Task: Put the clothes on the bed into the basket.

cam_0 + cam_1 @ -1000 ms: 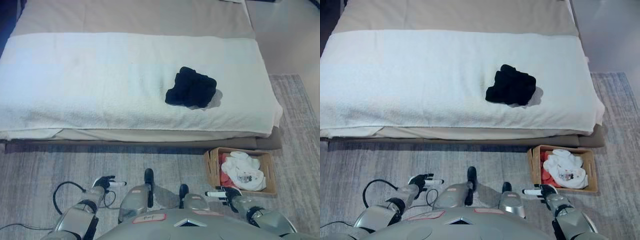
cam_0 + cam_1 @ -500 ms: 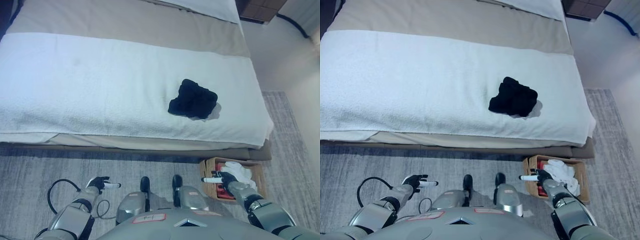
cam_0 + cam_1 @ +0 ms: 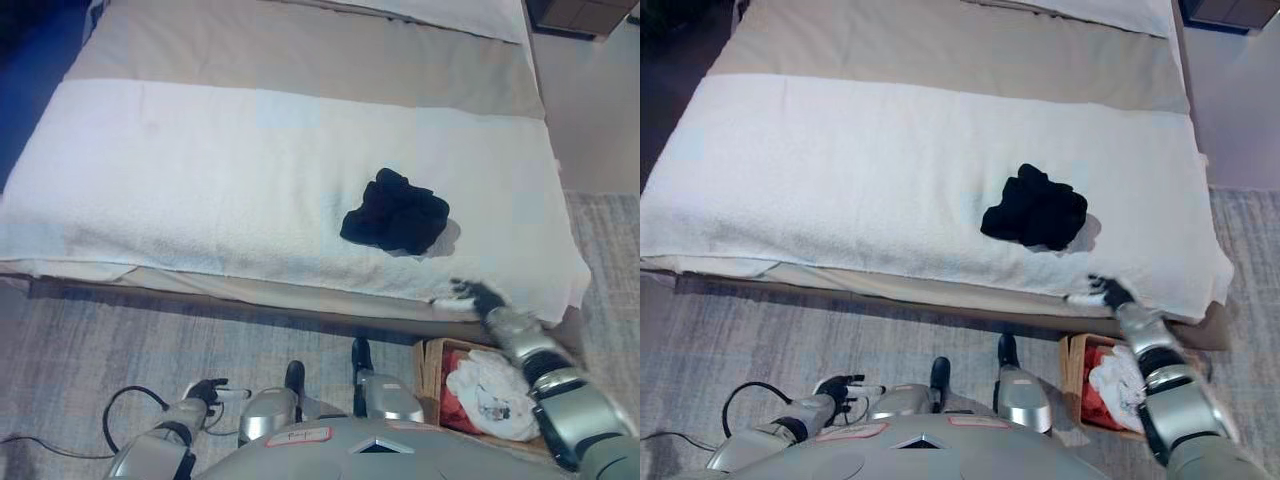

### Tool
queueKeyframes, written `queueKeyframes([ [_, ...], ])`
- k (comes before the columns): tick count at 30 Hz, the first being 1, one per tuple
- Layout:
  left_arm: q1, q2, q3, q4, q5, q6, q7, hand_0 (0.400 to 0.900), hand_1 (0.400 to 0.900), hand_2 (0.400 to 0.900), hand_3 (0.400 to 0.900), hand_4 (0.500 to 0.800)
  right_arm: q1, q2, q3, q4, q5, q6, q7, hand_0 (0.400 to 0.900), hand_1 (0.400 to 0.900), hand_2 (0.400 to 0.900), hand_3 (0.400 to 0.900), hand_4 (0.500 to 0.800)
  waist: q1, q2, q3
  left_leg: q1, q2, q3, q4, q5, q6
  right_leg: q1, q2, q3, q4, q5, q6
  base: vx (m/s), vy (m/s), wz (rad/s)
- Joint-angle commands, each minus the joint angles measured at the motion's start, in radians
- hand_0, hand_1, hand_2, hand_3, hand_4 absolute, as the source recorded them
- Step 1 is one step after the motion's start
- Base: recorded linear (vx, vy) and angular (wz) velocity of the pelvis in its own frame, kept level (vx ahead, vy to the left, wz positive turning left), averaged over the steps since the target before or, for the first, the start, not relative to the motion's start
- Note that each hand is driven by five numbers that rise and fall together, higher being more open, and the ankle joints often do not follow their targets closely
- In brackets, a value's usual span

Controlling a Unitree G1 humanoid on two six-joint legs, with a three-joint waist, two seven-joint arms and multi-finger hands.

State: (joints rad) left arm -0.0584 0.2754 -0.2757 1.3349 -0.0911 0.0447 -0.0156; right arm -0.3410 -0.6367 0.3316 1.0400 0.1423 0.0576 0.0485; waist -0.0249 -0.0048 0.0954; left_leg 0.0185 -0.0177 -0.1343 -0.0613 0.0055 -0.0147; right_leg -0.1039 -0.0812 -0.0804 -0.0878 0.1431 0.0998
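Note:
A crumpled black garment (image 3: 395,212) lies on the white blanket of the bed (image 3: 200,180), right of the middle. My right hand (image 3: 475,297) is raised over the bed's near edge, a short way below and right of the garment, fingers spread, holding nothing. A brown basket (image 3: 432,365) stands on the rug below it, holding white and red clothes (image 3: 487,388). My left hand (image 3: 208,391) hangs low at the lower left, fingers relaxed, empty.
The bed (image 3: 940,40) has a beige sheet beyond the blanket and a white pillow (image 3: 1110,12) at the far end. A grey rug (image 3: 130,340) covers the floor in front. Bare floor (image 3: 595,110) runs along the bed's right side.
My right hand has risen from beside the basket to the bed's near edge, close to the black garment. The whole view has shifted, so the camera has moved. The garment lies as before.

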Motion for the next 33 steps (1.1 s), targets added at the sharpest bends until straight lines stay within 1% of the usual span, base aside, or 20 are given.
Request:
queueKeyframes([
  [1,-0.048,0.032,-0.05,0.019,0.012,-0.011,0.003,0.9,0.9,0.9,0.9,0.8,-0.174,-0.1,0.037,-0.05,0.01,-0.06,-0.056,0.9,0.9,0.9,0.9,0.8,-0.014,-0.013,-0.043,-0.035,0.035,0.014,0.048,-0.069,-0.053,-0.013,-0.024,0.03,0.065,-0.107,0.011,0.03,-0.062,0.01],
  [4,-0.052,0.013,-0.074,0.02,-0.003,-0.011,0.01,0.9,0.9,0.9,0.9,0.8,-0.282,-0.118,0.074,-0.057,0.027,-0.062,-0.072,0.9,0.9,0.9,0.9,0.8,-0.011,0.0,-0.043,-0.039,0.047,0.022,0.028,-0.054,-0.061,-0.009,-0.022,0.022,0.048,-0.107,0.008,0.04,-0.063,0.03],
  [7,-0.045,0.003,-0.096,0.027,-0.015,-0.011,0.013,0.9,0.9,0.9,0.9,0.8,-0.395,-0.111,0.126,-0.007,0.04,-0.061,-0.084,0.9,0.9,0.9,0.9,0.8,-0.002,0.008,-0.039,-0.044,0.055,0.026,0.01,-0.04,-0.068,-0.007,-0.022,0.013,0.04,-0.108,0.006,0.03,-0.042,0.06],
  [9,-0.044,0.005,-0.111,0.026,-0.035,-0.011,0.016,0.9,0.9,0.9,0.9,0.8,-0.509,-0.097,0.167,0.069,0.056,-0.058,-0.095,0.9,0.9,0.9,0.9,0.8,0.009,0.013,-0.026,-0.056,0.055,0.023,0.003,-0.029,-0.07,-0.017,-0.024,0.009,0.041,-0.105,0.005,-0.01,-0.032,0.07],
  [10,-0.044,0.005,-0.11,0.026,-0.035,-0.011,0.016,0.9,0.9,0.9,0.9,0.8,-0.511,-0.097,0.168,0.07,0.057,-0.058,-0.095,0.9,0.9,0.9,0.9,0.8,0.008,0.014,-0.026,-0.057,0.055,0.023,0.003,-0.029,-0.07,-0.018,-0.024,0.009,0.041,-0.105,0.005,-0.02,-0.015,0.09],
  [12,-0.048,0.011,-0.126,0.022,-0.05,-0.015,0.017,0.9,0.9,0.9,0.9,0.8,-0.601,-0.081,0.197,0.157,0.069,-0.053,-0.098,0.9,0.9,0.9,0.9,0.8,0.024,0.024,-0.005,-0.08,0.049,0.017,-0.002,-0.018,-0.07,-0.038,-0.03,0.003,0.042,-0.1,0.006,-0.04,-0.006,0.1],
  [13,-0.048,0.011,-0.125,0.022,-0.05,-0.014,0.017,0.9,0.9,0.9,0.9,0.8,-0.604,-0.08,0.199,0.16,0.07,-0.054,-0.098,0.9,0.9,0.9,0.9,0.8,0.023,0.024,-0.005,-0.082,0.048,0.016,-0.001,-0.018,-0.07,-0.04,-0.03,0.002,0.043,-0.1,0.006,-0.08,0.009,0.12],
  [14,-0.047,0.015,-0.136,0.016,-0.061,-0.018,0.015,0.9,0.9,0.9,0.9,0.8,-0.656,-0.068,0.211,0.207,0.075,-0.051,-0.102,0.9,0.9,0.9,0.9,0.8,0.035,0.035,0.014,-0.1,0.042,0.012,-0.002,-0.009,-0.069,-0.056,-0.035,0.003,0.044,-0.096,0.007,-0.04,0.012,0.06],
  [16,-0.047,0.017,-0.14,0.011,-0.065,-0.021,0.015,0.9,0.9,0.9,0.9,0.8,-0.681,-0.067,0.222,0.221,0.077,-0.05,-0.101,0.9,0.9,0.9,0.9,0.8,0.037,0.041,0.025,-0.112,0.038,0.01,-0.002,-0.005,-0.069,-0.068,-0.037,0.002,0.046,-0.094,0.008,-0.1,0.017,0.11],
  [17,-0.058,0.026,-0.152,0.0,-0.079,-0.025,0.018,0.9,0.9,0.9,0.9,0.8,-0.738,-0.072,0.239,0.249,0.082,-0.048,-0.104,0.9,0.9,0.9,0.9,0.8,0.048,0.055,0.06,-0.143,0.031,0.001,-0.005,0.01,-0.071,-0.099,-0.044,-0.002,0.051,-0.087,0.008,-0.13,0.019,0.13],
  [18,-0.058,0.025,-0.152,0.0,-0.079,-0.025,0.018,0.9,0.9,0.9,0.9,0.8,-0.74,-0.072,0.24,0.25,0.083,-0.048,-0.104,0.9,0.9,0.9,0.9,0.8,0.048,0.056,0.059,-0.145,0.031,0.001,-0.004,0.01,-0.07,-0.1,-0.044,-0.002,0.052,-0.087,0.008,-0.13,0.024,0.17],
  [20,-0.053,0.028,-0.17,-0.022,-0.087,-0.029,0.011,0.9,0.9,0.9,0.9,0.8,-0.787,-0.078,0.258,0.284,0.077,-0.044,-0.104,0.9,0.9,0.9,0.9,0.8,0.066,0.075,0.086,-0.17,0.023,-0.006,-0.014,0.028,-0.072,-0.12,-0.053,-0.015,0.051,-0.079,0.009,-0.03,0.013,0.15],
  [21,-0.053,0.028,-0.17,-0.022,-0.087,-0.029,0.011,0.9,0.9,0.9,0.9,0.8,-0.787,-0.078,0.259,0.285,0.077,-0.044,-0.104,0.9,0.9,0.9,0.9,0.8,0.066,0.076,0.086,-0.171,0.023,-0.007,-0.014,0.028,-0.072,-0.121,-0.053,-0.015,0.051,-0.079,0.009,-0.03,0.014,0.15],
  [23,-0.044,0.032,-0.182,-0.04,-0.087,-0.035,0.01,0.9,0.9,0.9,0.9,0.8,-0.809,-0.094,0.266,0.302,0.074,-0.045,-0.103,0.9,0.9,0.9,0.9,0.8,0.077,0.094,0.108,-0.192,0.016,-0.015,-0.016,0.039,-0.073,-0.135,-0.058,-0.019,0.052,-0.075,0.01,-0.04,0.02,0.2],
  [24,-0.036,0.035,-0.191,-0.056,-0.094,-0.037,0.009,0.9,0.9,0.9,0.9,0.8,-0.826,-0.105,0.27,0.312,0.08,-0.045,-0.105,0.9,0.9,0.9,0.9,0.8,0.089,0.111,0.125,-0.208,0.01,-0.021,-0.018,0.048,-0.074,-0.148,-0.065,-0.027,0.051,-0.072,0.012,-0.03,0.016,0.19],
  [25,-0.036,0.034,-0.191,-0.056,-0.094,-0.037,0.009,0.9,0.9,0.9,0.9,0.8,-0.827,-0.105,0.27,0.312,0.08,-0.045,-0.104,0.9,0.9,0.9,0.9,0.8,0.089,0.111,0.125,-0.209,0.01,-0.021,-0.018,0.048,-0.074,-0.148,-0.065,-0.028,0.051,-0.072,0.012,-0.05,0.024,0.21],
  [26,-0.019,0.041,-0.197,-0.074,-0.094,-0.04,0.006,0.9,0.9,0.9,0.9,0.8,-0.849,-0.122,0.279,0.321,0.077,-0.046,-0.103,0.9,0.9,0.9,0.9,0.8,0.102,0.131,0.147,-0.228,0.003,-0.027,-0.018,0.057,-0.075,-0.163,-0.07,-0.032,0.054,-0.069,0.013,-0.04,0.015,0.11],
  [28,-0.013,0.041,-0.199,-0.08,-0.097,-0.04,0.003,0.9,0.9,0.9,0.9,0.8,-0.848,-0.123,0.274,0.326,0.08,-0.047,-0.103,0.9,0.9,0.9,0.9,0.8,0.108,0.138,0.155,-0.236,0.001,-0.032,-0.019,0.061,-0.075,-0.169,-0.073,-0.035,0.056,-0.069,0.014,-0.02,0.008,0.11],
  [29,0.003,0.047,-0.203,-0.096,-0.097,-0.043,-0.001,0.9,0.9,0.9,0.9,0.8,-0.872,-0.133,0.284,0.332,0.08,-0.048,-0.099,0.9,0.9,0.9,0.9,0.8,0.122,0.149,0.171,-0.246,-0.002,-0.038,-0.021,0.065,-0.075,-0.181,-0.073,-0.038,0.06,-0.069,0.014,-0.01,0.0,0.08],
  [33,0.013,0.051,-0.217,-0.12,-0.095,-0.043,-0.007,0.9,0.9,0.9,0.9,0.8,-0.891,-0.135,0.288,0.336,0.083,-0.047,-0.101,0.9,0.9,0.9,0.9,0.8,0.135,0.164,0.198,-0.27,-0.005,-0.043,-0.02,0.074,-0.075,-0.202,-0.076,-0.044,0.068,-0.067,0.015,-0.03,0.0,0.08],
])
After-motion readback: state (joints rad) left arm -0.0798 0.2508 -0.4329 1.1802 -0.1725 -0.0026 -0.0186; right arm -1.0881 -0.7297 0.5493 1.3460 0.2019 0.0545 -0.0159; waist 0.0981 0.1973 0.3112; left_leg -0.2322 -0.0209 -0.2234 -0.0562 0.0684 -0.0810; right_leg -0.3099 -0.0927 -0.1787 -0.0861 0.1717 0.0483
